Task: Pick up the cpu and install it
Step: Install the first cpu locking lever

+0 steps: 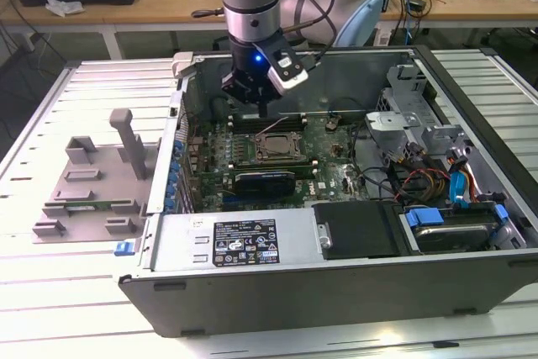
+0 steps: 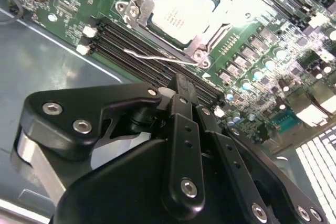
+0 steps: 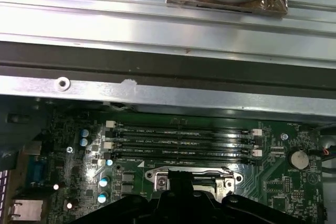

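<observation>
The open dark grey metal computer case [image 1: 353, 292] lies on its side on the pale slatted bench [image 1: 50, 308], and it holds the green motherboard [image 1: 324, 176], bundles of coloured cables [image 1: 433, 181] near its corner at the exterior view's right, and a silver-grey power supply box [image 1: 357, 231] along its near wall. In the middle of the motherboard the cpu [image 2: 181, 10], a small flat square chip with a pale silver top, sits inside the dark square socket frame with metal bracket [image 2: 198, 45]; the bracket wire is joined to the frame at one end and sticks up over the memory slots. The black gripper [image 1: 262, 100] hangs above the memory slots [image 3: 184, 139], just behind the socket and near the far wall of the case; in the second wrist view its fingers [image 2: 181, 95] are pressed together and pinch nothing. On the bench, beside the case's edge at the exterior view's left, stands the grey plastic fixture plate with upright blocks [image 1: 92, 191], with open bench around it. A black label [image 1: 245, 243] with white print is on the near wall; its writing cannot be read.
</observation>
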